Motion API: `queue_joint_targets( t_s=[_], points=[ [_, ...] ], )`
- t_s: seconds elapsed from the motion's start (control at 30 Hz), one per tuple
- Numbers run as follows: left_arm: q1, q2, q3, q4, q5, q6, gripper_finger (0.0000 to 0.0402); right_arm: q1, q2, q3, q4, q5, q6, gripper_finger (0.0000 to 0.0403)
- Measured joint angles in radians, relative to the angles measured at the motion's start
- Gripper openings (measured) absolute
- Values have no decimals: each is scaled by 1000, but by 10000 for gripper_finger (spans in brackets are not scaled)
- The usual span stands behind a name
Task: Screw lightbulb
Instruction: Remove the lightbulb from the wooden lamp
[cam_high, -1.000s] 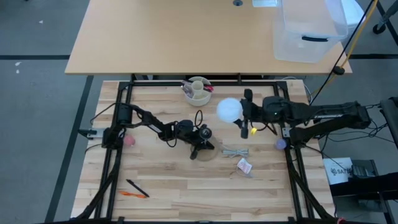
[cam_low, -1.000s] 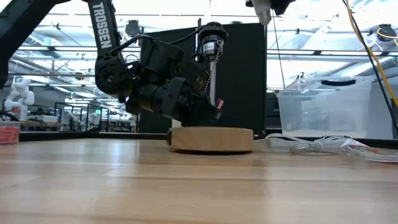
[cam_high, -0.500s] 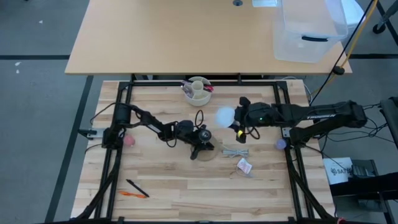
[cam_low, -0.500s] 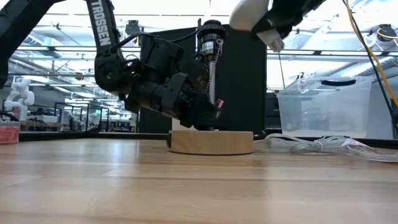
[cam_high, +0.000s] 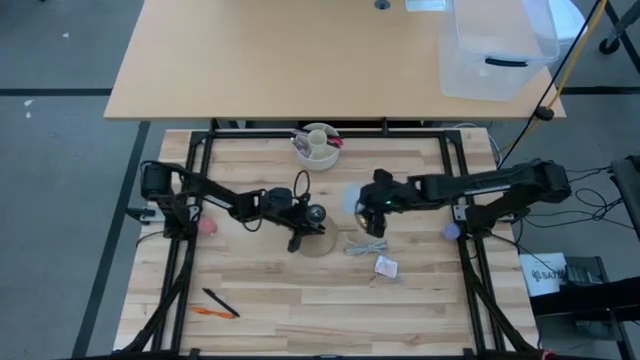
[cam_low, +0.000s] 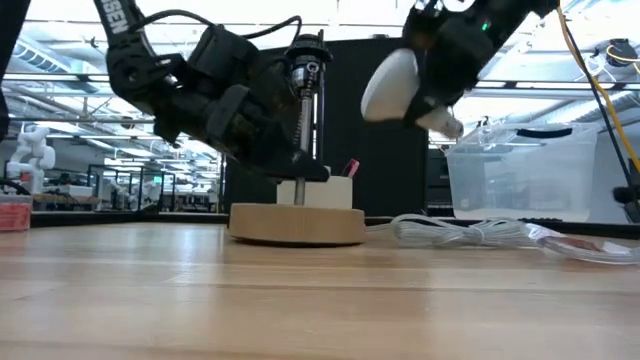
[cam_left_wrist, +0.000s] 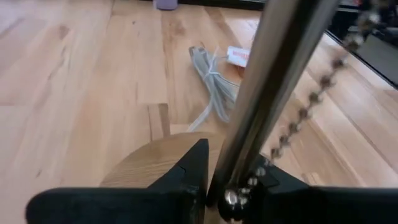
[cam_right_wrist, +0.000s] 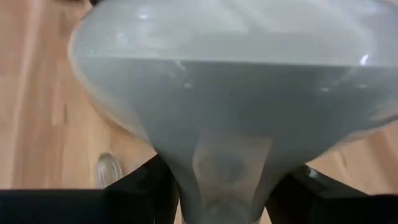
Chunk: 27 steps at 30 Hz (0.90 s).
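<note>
Right gripper (cam_low: 432, 95) clamped on white frosted lightbulb (cam_low: 390, 85), held tilted in air just beside black socket top (cam_low: 305, 55) of lamp. Left gripper (cam_high: 296, 218) closed around thin metal lamp stem (cam_left_wrist: 273, 93) above round wooden base (cam_low: 296, 223). Grey coiled cord (cam_high: 368, 246) lies near base on wooden table (cam_high: 260, 290).

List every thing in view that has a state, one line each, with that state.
lightbulb: held off the table, tilted, not yet in the socket.
right gripper: shut on the lightbulb.
left gripper: shut on the lamp stem.
lamp base: flat on the table.
cord: bundled, lying loose.
</note>
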Motion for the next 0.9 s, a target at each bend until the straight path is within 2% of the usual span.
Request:
queue_joint_targets(
  t_s=[0.33, 0.57, 0.7, 0.9],
  points=[
    [-35, -14, -14, 16, -70, -51, 59, -7, 230, 0, 7, -1, 38, 180],
    [-53, -17, -12, -36, -88, -48, 66, -14, 309, 0, 12, -5, 31, 180],
    [-70, -14, -14, -102, -76, -48, 107, -23, 326, 0, 14, -5, 28, 180],
    [-91, -15, -14, -105, -68, -64, 201, -24, 324, 0, 22, -5, 28, 180]
  ],
)
